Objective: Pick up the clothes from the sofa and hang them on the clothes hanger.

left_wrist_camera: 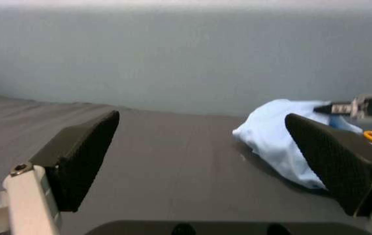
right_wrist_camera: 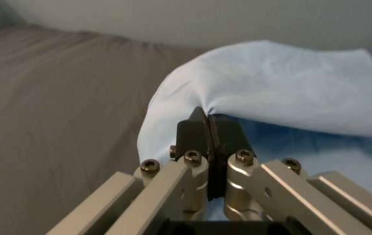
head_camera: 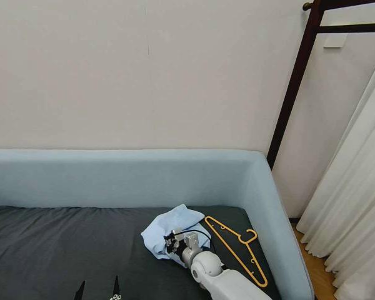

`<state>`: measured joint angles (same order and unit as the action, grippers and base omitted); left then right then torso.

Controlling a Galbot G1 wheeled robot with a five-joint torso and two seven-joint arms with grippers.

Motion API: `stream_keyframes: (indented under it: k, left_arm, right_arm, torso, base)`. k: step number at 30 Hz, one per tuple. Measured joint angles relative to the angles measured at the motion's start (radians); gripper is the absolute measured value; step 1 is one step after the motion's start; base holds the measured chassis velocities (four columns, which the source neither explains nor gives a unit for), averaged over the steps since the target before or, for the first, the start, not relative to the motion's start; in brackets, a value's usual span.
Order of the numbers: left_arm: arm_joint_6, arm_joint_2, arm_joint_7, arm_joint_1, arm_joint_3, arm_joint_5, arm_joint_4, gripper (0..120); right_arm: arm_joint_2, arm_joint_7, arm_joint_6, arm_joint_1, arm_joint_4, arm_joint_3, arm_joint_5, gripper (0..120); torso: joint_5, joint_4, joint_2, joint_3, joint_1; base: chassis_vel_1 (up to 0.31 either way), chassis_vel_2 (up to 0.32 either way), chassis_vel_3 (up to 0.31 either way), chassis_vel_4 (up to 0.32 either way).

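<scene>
The task is at its first step: the right gripper [right_wrist_camera: 207, 117] has its 2 fingers [right_wrist_camera: 193, 131] pressed together on 1 fold of the light blue garment [right_wrist_camera: 271, 83], on the left front part of the bundle. The garment lies crumpled on the dark grey seat [head_camera: 62, 250] of the pale blue sofa [head_camera: 131, 178], toward the seat's right end and close under the backrest, and judging from how it sags onto the cushion it has not yet been lifted. The orange hanger [head_camera: 237, 247] lies flat on the seat just beside the garment, on its right, and nothing touches it. The left gripper [left_wrist_camera: 205, 152] hangs low over the bare seat to the garment's left, fingers wide apart and holding nothing, near the cloth but not touching it. What remains looks like nearly everything (raising the garment clear of the sofa, carrying it across, and getting it hung). The dark wooden coat stand [head_camera: 294, 81] rises beyond the sofa's right arm, next to a white curtain [head_camera: 356, 206], with nothing hanging on the part that is visible. No brand, label or readable writing appears on the garment, the hanger, the sofa or the grippers.
</scene>
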<state>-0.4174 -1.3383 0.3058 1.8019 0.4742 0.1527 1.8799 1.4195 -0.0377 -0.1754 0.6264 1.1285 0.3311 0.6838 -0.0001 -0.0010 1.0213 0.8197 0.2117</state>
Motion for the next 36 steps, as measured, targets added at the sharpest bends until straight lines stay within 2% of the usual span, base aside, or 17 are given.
stream_keyframes:
  k: [4, 5, 8, 9, 12, 18, 22, 25, 30, 36]
  left_arm:
    - [0.0, 0.0, 0.0, -0.013, -0.007, 0.001, -0.001, 100]
    - [0.0, 0.0, 0.0, -0.013, -0.007, 0.001, -0.001, 100]
    - [0.0, 0.001, 0.0, -0.025, -0.015, 0.002, -0.004, 100]
    - [0.0, 0.001, 0.0, -0.025, -0.015, 0.002, -0.004, 100]
    - [0.0, -0.001, 0.0, -0.033, -0.023, 0.002, -0.004, 100]
    - [0.0, -0.001, 0.0, -0.044, -0.026, 0.005, 0.001, 100]
    - [0.0, -0.002, 0.001, -0.046, -0.025, 0.006, 0.007, 100]
    - [0.0, -0.005, 0.002, -0.045, -0.023, 0.006, 0.016, 100]
    - [-0.008, -0.013, 0.006, -0.031, -0.013, 0.006, 0.029, 100]
    - [-0.022, -0.015, 0.01, -0.011, 0.0, 0.007, 0.045, 100]
  right_arm:
    - [-0.079, -0.061, -0.025, -0.03, 0.2, -0.018, 0.081, 0]
    - [-0.079, -0.061, -0.025, -0.03, 0.2, -0.018, 0.081, 0]
    - [-0.154, -0.113, -0.061, -0.096, 0.375, -0.027, 0.172, 0]
    - [-0.154, -0.113, -0.061, -0.096, 0.375, -0.027, 0.172, 0]
    - [-0.242, -0.125, -0.077, -0.213, 0.496, -0.005, 0.202, 0]
    - [-0.345, -0.115, -0.087, -0.397, 0.61, 0.044, 0.244, 0]
    - [-0.384, -0.091, -0.089, -0.495, 0.652, 0.071, 0.284, 0]
    - [-0.389, -0.075, -0.09, -0.56, 0.657, 0.089, 0.306, 0]
    - [-0.347, -0.086, -0.089, -0.679, 0.604, 0.105, 0.338, 0]
    - [-0.291, -0.224, -0.116, -0.779, 0.584, 0.09, 0.43, 0]
  torso:
    - [0.0001, -0.0001, 0.0, 0.0, 0.0]
    - [0.0001, -0.0001, 0.0, 0.0, 0.0]
    - [0.0001, -0.0002, 0.0, 0.0, 0.0]
    - [0.0001, -0.0002, 0.0, 0.0, 0.0]
    - [0.0001, -0.0002, 0.0, 0.0, 0.0]
    - [0.0, -0.0001, 0.0, 0.0, 0.0]
    - [-0.0001, -0.0003, 0.0, 0.0, 0.0]
    - [0.0002, -0.0003, 0.0, 0.0, 0.0]
    - [-0.0002, 0.0004, 0.0, 0.0, 0.0]
    - [-0.0003, 0.0002, 0.0, 0.0, 0.0]
  base:
    - [0.0, 0.0, 0.0, 0.0]
    - [0.0, 0.0, 0.0, 0.0]
    - [0.0, 0.0, 0.0, 0.0]
    - [0.0, 0.0, 0.0, 0.0]
    - [0.0, 0.0, 0.0, 0.0]
    - [0.0, 0.0, 0.0, 0.0]
    - [0.0, 0.0, 0.0, 0.0]
    - [0.0, 0.0, 0.0, 0.0]
    - [0.0, 0.0, 0.0, 0.0]
    - [0.0, 0.0, 0.0, 0.0]
